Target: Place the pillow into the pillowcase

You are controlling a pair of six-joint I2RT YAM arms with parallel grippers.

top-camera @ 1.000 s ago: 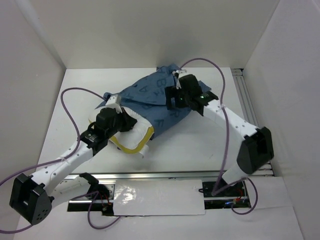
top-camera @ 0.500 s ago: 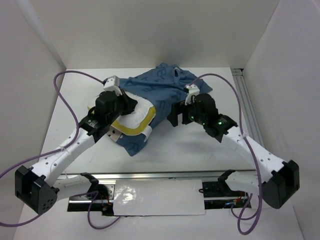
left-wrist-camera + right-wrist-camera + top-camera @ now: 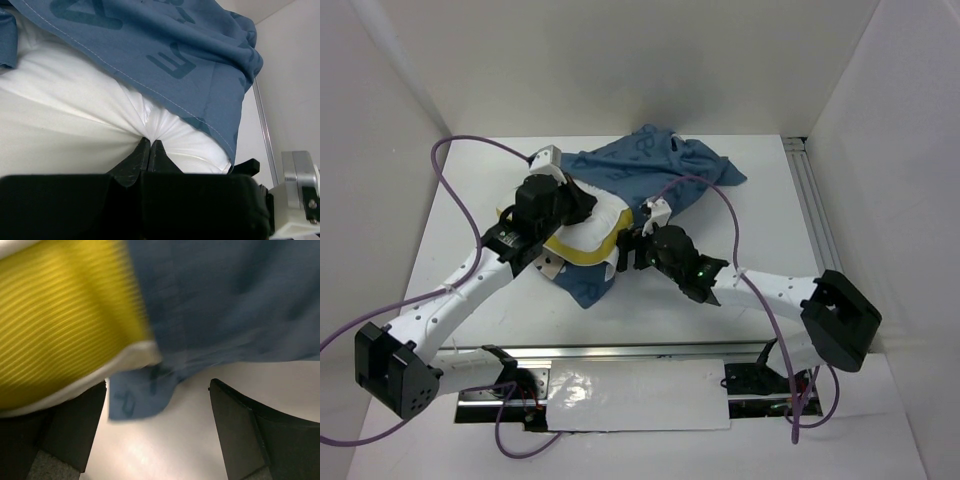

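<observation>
The white pillow [image 3: 582, 228] with its yellow edge [image 3: 592, 250] lies left of centre, partly under the blue pillowcase [image 3: 650, 168]. A flap of the case [image 3: 588, 288] hangs out below the pillow. My left gripper [image 3: 582, 208] is shut, pinching a fold of the white pillow [image 3: 75, 120] just beneath the case's stitched hem [image 3: 165, 55]. My right gripper [image 3: 625, 252] is open, low at the pillow's near right corner. In the right wrist view the yellow band [image 3: 65, 315] and a blue pillowcase corner [image 3: 140, 395] sit above the gap between its fingers [image 3: 75, 430], touching neither.
White walls close in the table [image 3: 720, 230] on the left, back and right. A metal rail [image 3: 815, 200] runs along the right edge and another along the near edge. Purple cables loop over both arms.
My right arm swung from the far side of the pillowcase down to the pillow's near right corner. My left gripper pulled the pillow back and up, still pinched. The case now drapes further over it.
</observation>
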